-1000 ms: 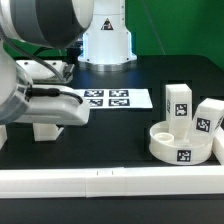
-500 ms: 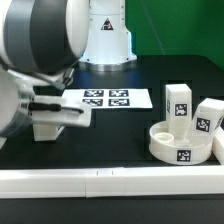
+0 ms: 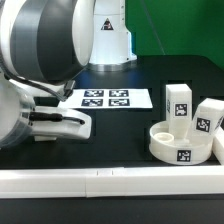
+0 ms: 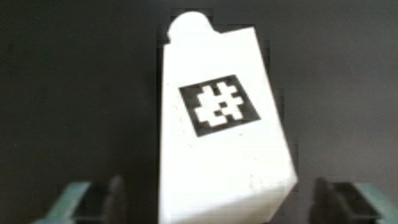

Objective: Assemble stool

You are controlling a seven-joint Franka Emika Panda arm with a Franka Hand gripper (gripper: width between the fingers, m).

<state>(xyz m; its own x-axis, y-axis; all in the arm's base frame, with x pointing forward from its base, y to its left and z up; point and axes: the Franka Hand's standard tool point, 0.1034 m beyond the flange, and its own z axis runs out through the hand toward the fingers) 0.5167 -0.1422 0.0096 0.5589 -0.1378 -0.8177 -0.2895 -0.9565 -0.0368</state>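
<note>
gripper hanging released, fingers straddling without touching | leg sitting between them, showing one black-and-white square tag | seat resting by the table's near edge, exterior view's right corner | two tagged legs standing in the seat | marker board lying mid-table

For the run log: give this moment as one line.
gripper open, straddling leg, gaps both sides | seat, other legs on exterior view's right, joined
</note>
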